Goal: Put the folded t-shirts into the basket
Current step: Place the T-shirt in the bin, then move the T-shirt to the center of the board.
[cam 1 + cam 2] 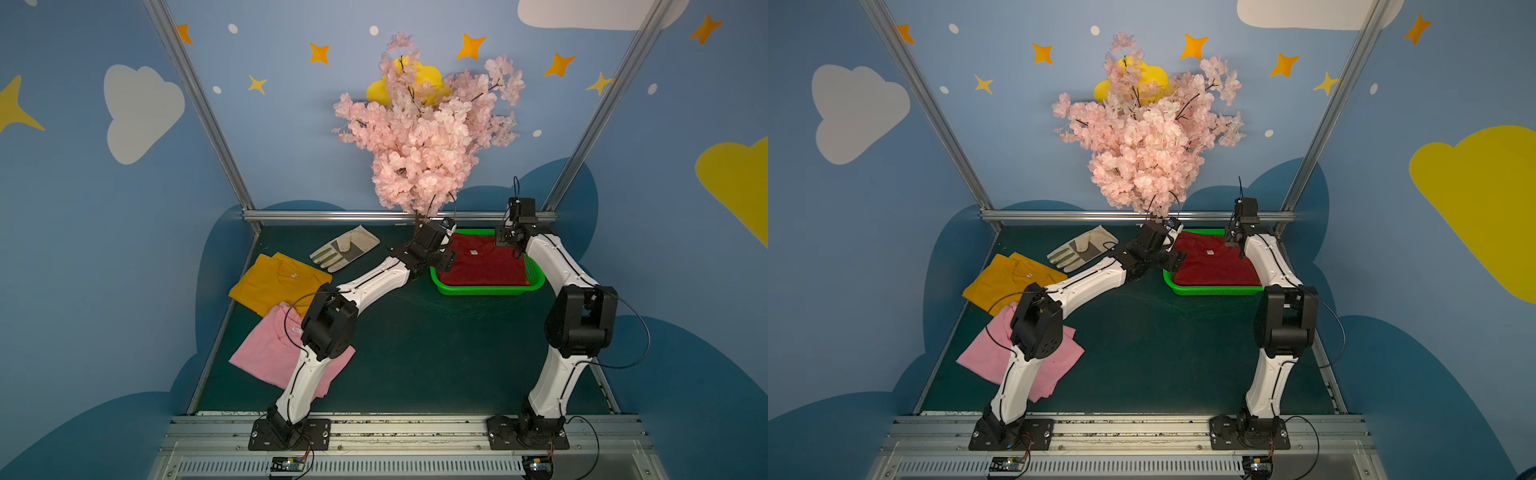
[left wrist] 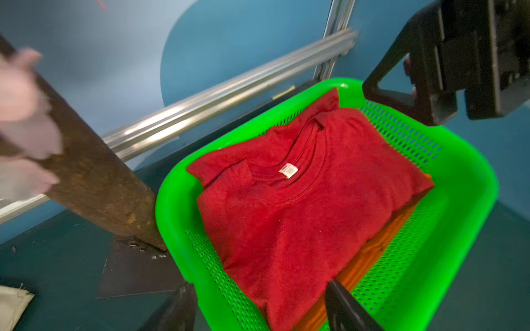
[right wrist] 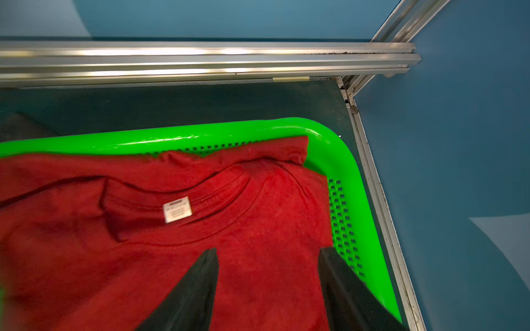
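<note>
Now you have both arms at the basket (image 1: 486,289), which stands on the bench (image 1: 415,353) in the far right corner, close to the back rail (image 1: 332,216). The dark red t-shirt (image 1: 482,266) lies folded inside it, with the neck label (image 1: 473,252) upward, and it covers almost the whole floor of the basket. In the left wrist view you can see the orange t-shirt (image 2: 370,255) under the red one; only one edge of it shows.

Your left gripper (image 2: 258,283) is open. Its jaws stand wide apart at the left side of the basket, one finger above the shirts and the other, blurred, seemingly outside the rim. It holds nothing.

Your right gripper (image 3: 268,250) is open too. Its jaws are apart above the red shirt, near the far right corner of the basket, and no cloth is pinched between them. Whether the tips touch the cloth, I cannot tell.

Two shirts are outside the basket, at the left edge of the bench. The mustard yellow t-shirt (image 1: 270,286) is farther from you. The pink t-shirt (image 1: 266,353) is nearer and touches it at one corner, with the left arm (image 1: 365,282) crossing above it. A work glove (image 1: 345,249) lies between the yellow shirt and the basket, toward the rail. The trunk of the blossom tree (image 1: 424,137) stands just beside the basket.
</note>
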`<action>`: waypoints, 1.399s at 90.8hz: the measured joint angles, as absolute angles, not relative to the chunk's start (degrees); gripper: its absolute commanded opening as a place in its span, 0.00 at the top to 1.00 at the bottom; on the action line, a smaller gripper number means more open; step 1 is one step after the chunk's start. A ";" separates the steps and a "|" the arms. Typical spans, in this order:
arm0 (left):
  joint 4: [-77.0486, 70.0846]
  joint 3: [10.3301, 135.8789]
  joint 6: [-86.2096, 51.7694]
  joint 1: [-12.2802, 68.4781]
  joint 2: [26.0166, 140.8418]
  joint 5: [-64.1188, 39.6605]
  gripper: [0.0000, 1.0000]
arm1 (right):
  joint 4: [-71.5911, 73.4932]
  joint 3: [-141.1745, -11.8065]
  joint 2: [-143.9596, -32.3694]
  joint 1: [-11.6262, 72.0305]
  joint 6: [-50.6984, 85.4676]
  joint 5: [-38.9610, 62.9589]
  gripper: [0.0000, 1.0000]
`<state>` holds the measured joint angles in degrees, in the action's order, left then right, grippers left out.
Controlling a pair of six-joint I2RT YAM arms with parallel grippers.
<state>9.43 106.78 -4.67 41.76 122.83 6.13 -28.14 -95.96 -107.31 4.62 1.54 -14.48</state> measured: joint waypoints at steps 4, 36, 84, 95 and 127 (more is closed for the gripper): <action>7.99 101.47 -5.23 41.78 118.52 5.78 0.21 | -28.08 -93.30 -103.68 5.10 2.24 -13.32 0.39; 2.96 52.62 -12.01 38.65 82.21 7.16 0.21 | -23.31 -64.88 -78.96 22.37 14.81 -3.38 0.34; 21.91 23.44 -32.99 29.19 53.87 15.03 0.17 | -17.43 -52.36 -79.79 49.01 24.60 -0.49 0.31; 23.29 21.56 -36.40 29.19 54.13 14.02 0.16 | -16.12 -50.89 -81.21 49.30 25.69 1.06 0.31; 14.94 18.65 -45.76 37.15 55.24 12.23 0.17 | -16.10 -47.64 -79.37 46.35 26.61 3.51 0.30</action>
<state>14.94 18.65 -45.76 37.15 55.24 12.23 -16.10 -47.64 -79.37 46.35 26.61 3.51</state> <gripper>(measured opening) 0.833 0.700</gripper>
